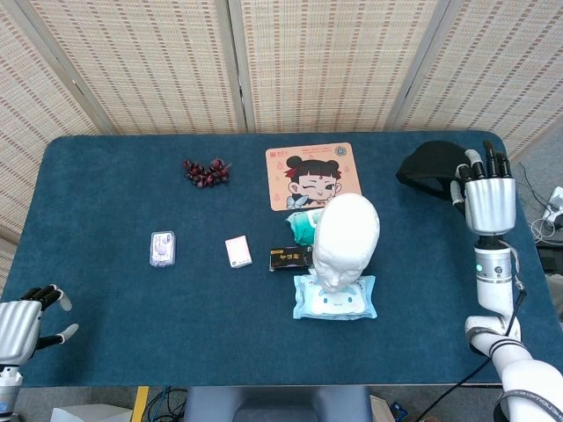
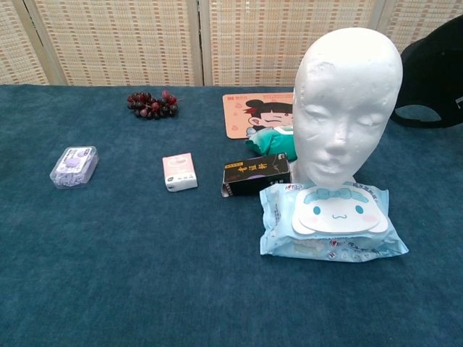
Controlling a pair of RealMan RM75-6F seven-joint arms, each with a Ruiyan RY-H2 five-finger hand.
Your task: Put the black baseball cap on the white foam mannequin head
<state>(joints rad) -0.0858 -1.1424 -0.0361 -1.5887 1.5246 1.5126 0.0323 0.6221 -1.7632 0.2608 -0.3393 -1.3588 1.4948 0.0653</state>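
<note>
Cap held at the table's two o'clock corner
Right hand (image 1: 488, 200) grips the black baseball cap (image 1: 428, 169), fingertips in plain view; mannequin head (image 1: 346, 240) stands at centre; left hand (image 1: 22, 323), half cut off at seven o'clock, lies loosely spread, holding nothing.

Behind the far edge of the blue-carpeted tabletop (image 1: 114, 290), a folding screen (image 1: 317, 61) of woven, cream-coloured panels in pale frames, angled in zigzag. Evenly lit, without hard shadows. Beyond the right edge, grey floor (image 1: 547, 158) with cables (image 1: 545, 224). Below the near edge, more cables and a yellow strip (image 1: 141, 403).
</note>
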